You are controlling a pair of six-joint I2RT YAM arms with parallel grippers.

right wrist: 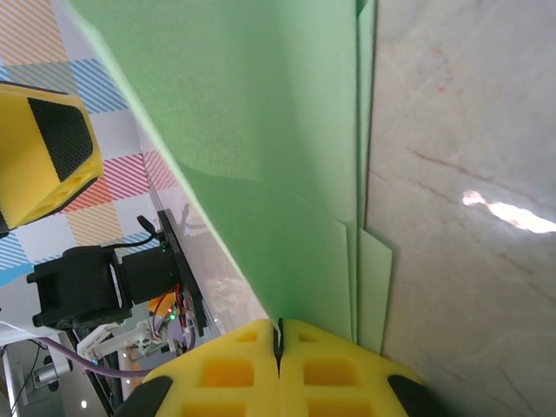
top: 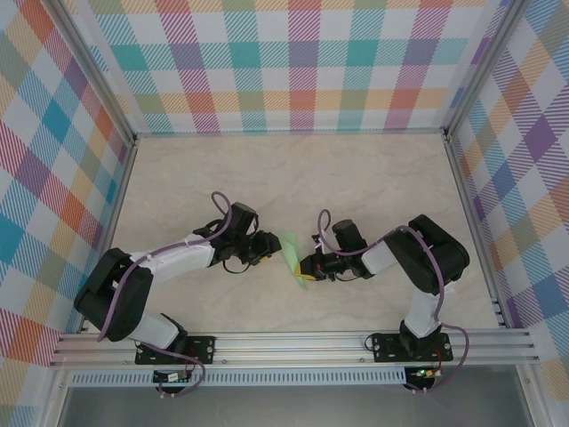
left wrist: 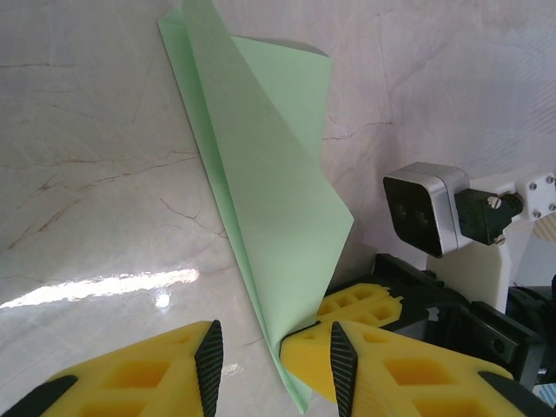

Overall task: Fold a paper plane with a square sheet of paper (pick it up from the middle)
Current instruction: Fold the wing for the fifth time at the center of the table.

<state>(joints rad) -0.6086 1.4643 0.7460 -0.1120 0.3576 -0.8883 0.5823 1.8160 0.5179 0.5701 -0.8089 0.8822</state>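
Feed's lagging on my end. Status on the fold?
Right gripper shut on folded green paper, holding it on edge. Left gripper open, nothing between its fingers. No obstruction seen between the arms.

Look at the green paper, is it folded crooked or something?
A little. The folded green paper is held upright, pinched by the right arm's fingers. Its layers don't line up: near those fingers the edges sit stepped, and in the left wrist view one flap gapes loose.
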